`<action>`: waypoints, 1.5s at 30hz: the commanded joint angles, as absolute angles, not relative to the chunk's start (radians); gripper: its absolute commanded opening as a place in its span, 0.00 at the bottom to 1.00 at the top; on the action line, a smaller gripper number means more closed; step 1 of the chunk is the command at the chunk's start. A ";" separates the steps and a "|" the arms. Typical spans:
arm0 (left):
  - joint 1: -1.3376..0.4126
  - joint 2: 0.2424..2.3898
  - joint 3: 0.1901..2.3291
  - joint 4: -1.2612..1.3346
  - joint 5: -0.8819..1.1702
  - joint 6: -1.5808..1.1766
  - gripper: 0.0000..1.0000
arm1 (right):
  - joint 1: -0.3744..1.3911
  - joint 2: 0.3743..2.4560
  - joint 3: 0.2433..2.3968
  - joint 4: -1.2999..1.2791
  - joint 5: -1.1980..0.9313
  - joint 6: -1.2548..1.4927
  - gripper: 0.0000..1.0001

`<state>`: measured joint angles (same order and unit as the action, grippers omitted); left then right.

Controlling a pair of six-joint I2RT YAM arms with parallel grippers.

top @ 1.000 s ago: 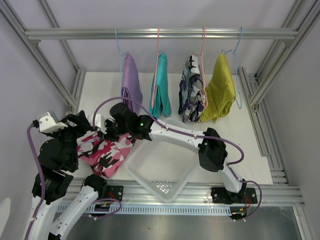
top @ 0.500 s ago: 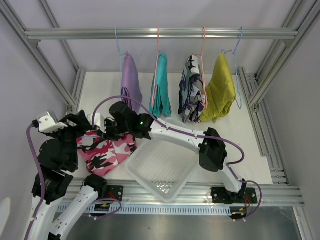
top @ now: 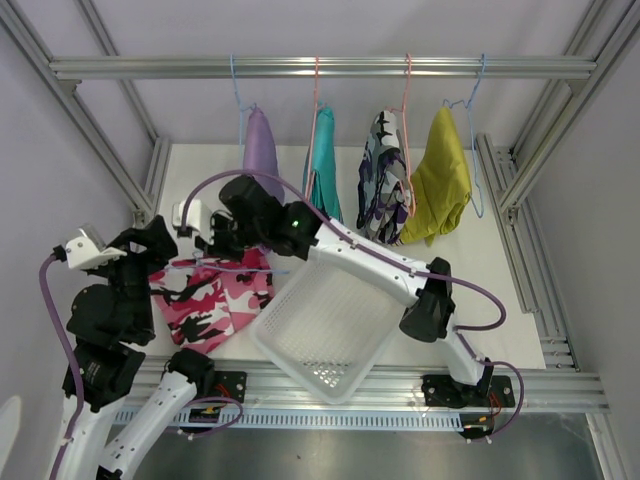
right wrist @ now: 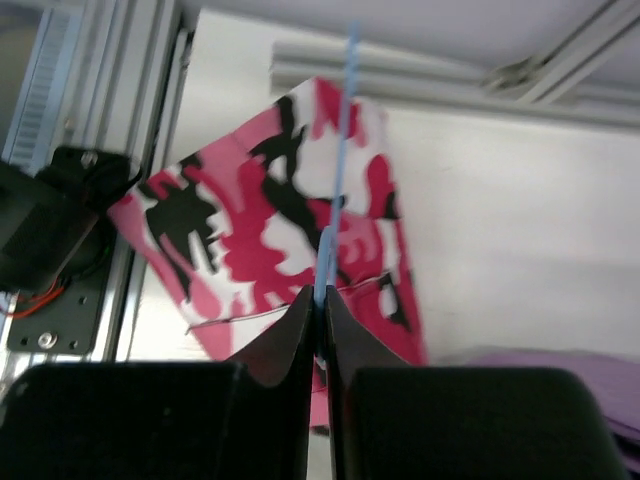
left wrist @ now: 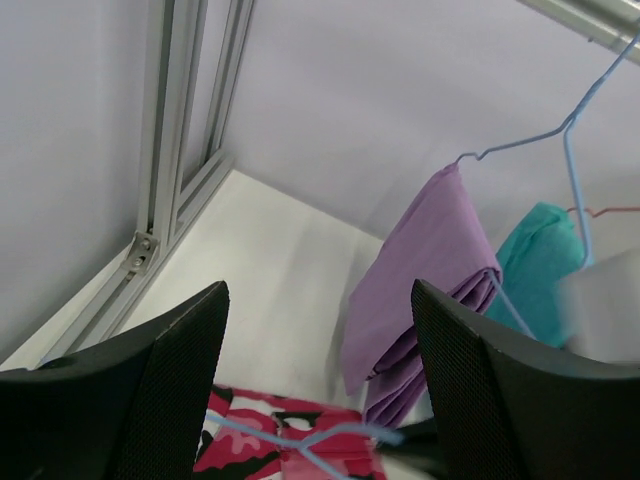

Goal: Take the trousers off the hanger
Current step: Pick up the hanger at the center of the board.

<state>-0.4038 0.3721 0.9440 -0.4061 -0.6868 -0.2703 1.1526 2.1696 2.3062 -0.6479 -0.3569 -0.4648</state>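
The pink-black-white camouflage trousers [top: 205,300] lie flat on the table at the near left; they also show in the right wrist view [right wrist: 265,215] and the left wrist view [left wrist: 255,450]. My right gripper [top: 215,243] is shut on a thin blue hanger [right wrist: 340,150] above their far edge [right wrist: 322,300]. The hanger wire [top: 245,269] crosses over the cloth. My left gripper [top: 160,243] is open and empty just left of it [left wrist: 320,400]. Lilac [top: 262,150], teal [top: 322,175], purple-grey camouflage [top: 385,180] and mustard trousers [top: 442,180] hang on hangers from the rail.
A white mesh basket [top: 320,335] sits at the near middle, right of the pink trousers. The metal rail [top: 150,67] spans the back. Frame posts stand at the left [left wrist: 175,150] and the right [top: 545,130].
My right gripper has lifted and drawn back with the blue hanger. The pink camouflage trousers have stayed in about the same place, beside the basket edge. My left arm has pulled slightly left.
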 commanded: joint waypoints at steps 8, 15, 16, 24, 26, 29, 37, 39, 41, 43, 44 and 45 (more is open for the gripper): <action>-0.410 0.384 0.930 -0.462 -0.709 -0.261 0.79 | 1.123 2.059 2.465 -0.546 -0.242 -0.422 0.00; -0.410 0.383 0.923 -0.459 -0.712 -0.258 0.79 | 1.117 2.057 2.494 -0.508 -0.198 -0.406 0.00; -0.410 0.383 0.923 -0.457 -0.712 -0.256 0.79 | 1.115 2.057 2.503 -0.514 -0.201 -0.413 0.00; -0.410 0.377 0.920 -0.443 -0.674 -0.250 0.79 | 1.082 1.991 2.534 -0.612 -0.374 -0.443 0.00; -0.410 0.376 0.923 -0.436 -0.619 -0.245 0.80 | 1.065 1.947 2.507 -0.632 -0.409 -0.436 0.00; -0.410 0.380 0.930 -0.425 -0.554 -0.235 0.81 | 1.042 1.895 2.479 -0.670 -0.465 -0.442 0.00; -0.410 0.405 1.009 -0.419 -0.208 -0.212 0.92 | 0.971 1.801 2.461 -0.793 -0.595 -0.443 0.00; -0.410 0.416 1.025 -0.425 -0.146 -0.204 0.96 | 0.963 1.770 2.424 -0.808 -0.624 -0.454 0.00; -0.410 0.423 1.026 -0.428 -0.065 -0.203 0.99 | 0.953 1.753 2.401 -0.825 -0.653 -0.459 0.00; -0.410 0.437 1.023 -0.429 -0.022 -0.199 0.99 | 0.940 1.738 2.372 -0.833 -0.686 -0.462 0.00; -0.410 0.443 1.041 -0.433 0.021 -0.198 0.99 | 0.934 1.733 2.359 -0.834 -0.701 -0.462 0.00; -0.410 0.466 1.051 -0.460 0.038 -0.198 1.00 | 0.931 1.726 2.347 -0.831 -0.719 -0.465 0.00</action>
